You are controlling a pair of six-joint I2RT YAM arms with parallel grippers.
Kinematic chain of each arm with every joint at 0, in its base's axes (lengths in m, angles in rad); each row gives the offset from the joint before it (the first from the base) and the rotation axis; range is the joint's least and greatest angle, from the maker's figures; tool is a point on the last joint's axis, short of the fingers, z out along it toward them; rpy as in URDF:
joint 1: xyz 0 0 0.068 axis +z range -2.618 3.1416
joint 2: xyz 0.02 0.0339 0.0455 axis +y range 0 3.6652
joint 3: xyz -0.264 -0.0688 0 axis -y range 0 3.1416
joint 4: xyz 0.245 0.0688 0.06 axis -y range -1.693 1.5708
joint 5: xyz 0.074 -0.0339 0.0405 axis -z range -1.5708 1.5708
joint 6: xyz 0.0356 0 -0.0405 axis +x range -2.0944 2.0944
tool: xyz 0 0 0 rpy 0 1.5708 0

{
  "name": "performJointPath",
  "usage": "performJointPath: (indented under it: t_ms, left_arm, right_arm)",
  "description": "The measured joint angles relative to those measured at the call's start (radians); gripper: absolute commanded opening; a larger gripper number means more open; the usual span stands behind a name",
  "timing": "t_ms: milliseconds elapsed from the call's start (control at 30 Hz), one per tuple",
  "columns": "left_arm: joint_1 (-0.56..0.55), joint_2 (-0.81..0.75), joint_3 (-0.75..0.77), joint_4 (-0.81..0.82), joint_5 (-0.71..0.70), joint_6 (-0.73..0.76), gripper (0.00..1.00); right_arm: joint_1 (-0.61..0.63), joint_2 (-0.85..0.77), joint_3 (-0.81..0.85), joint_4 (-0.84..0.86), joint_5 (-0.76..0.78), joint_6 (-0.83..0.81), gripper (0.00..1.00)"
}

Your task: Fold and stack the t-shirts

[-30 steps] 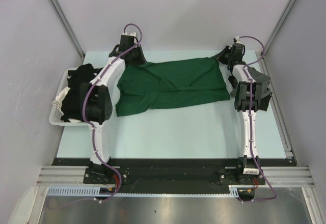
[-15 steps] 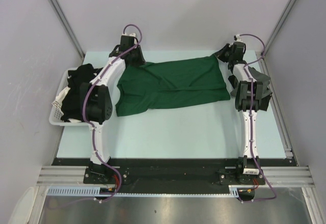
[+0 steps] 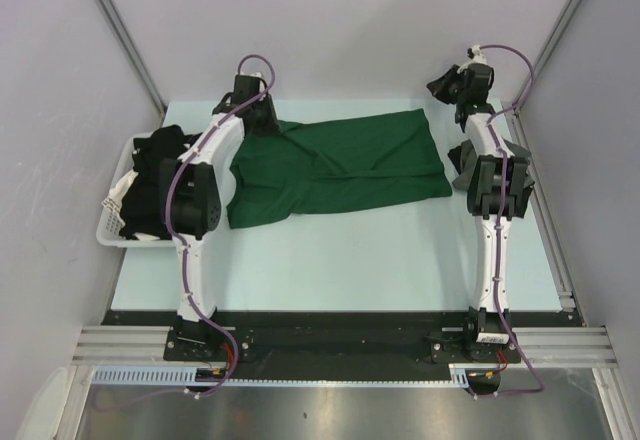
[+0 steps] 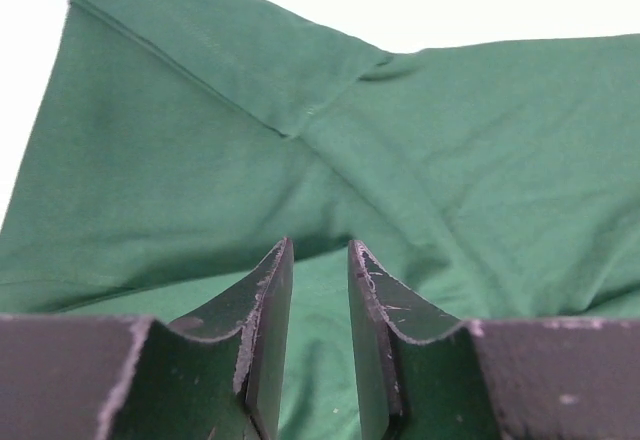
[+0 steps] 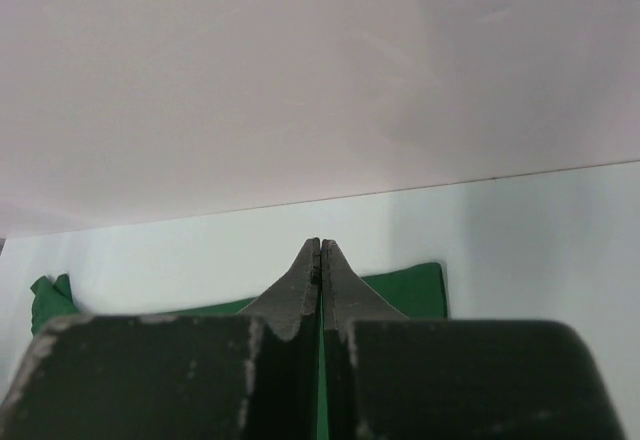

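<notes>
A dark green t-shirt (image 3: 340, 165) lies spread across the far half of the table, folded lengthwise. My left gripper (image 3: 262, 120) hovers over its far left end. In the left wrist view the gripper (image 4: 318, 245) is open by a narrow gap and holds nothing, with the shirt (image 4: 200, 160) and a folded sleeve below it. My right gripper (image 3: 442, 85) is raised past the shirt's far right corner. In the right wrist view it (image 5: 320, 243) is shut and empty, with the shirt's corner (image 5: 412, 290) behind it. Black t-shirts (image 3: 152, 170) are heaped in the basket. A dark grey shirt lies under my right arm.
A white slatted basket (image 3: 108, 222) stands at the table's left edge beside the left arm. Grey walls close in the back and both sides. A black strip runs along the table's near edge by the arm bases.
My right gripper has lifted off the shirt's far right corner and moved up. The left gripper has shifted slightly. The shirt lies as before.
</notes>
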Motion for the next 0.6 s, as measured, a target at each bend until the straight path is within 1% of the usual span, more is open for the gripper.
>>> performJointPath:
  t_ms: [300, 400, 600]
  left_arm:
    - [0.026, 0.051, 0.03, 0.001, 0.002, 0.0, 0.35]
    - [0.032, 0.073, 0.053, 0.002, 0.004, 0.0, 0.35]
    - [0.04, 0.097, 0.079, 0.004, 0.013, -0.001, 0.35]
  right_arm:
    - [-0.008, -0.013, -0.028, -0.019, 0.0, -0.015, 0.01]
    - [-0.009, -0.013, -0.03, -0.022, 0.001, -0.019, 0.17]
    - [-0.009, -0.01, -0.029, -0.022, 0.005, -0.023, 0.24]
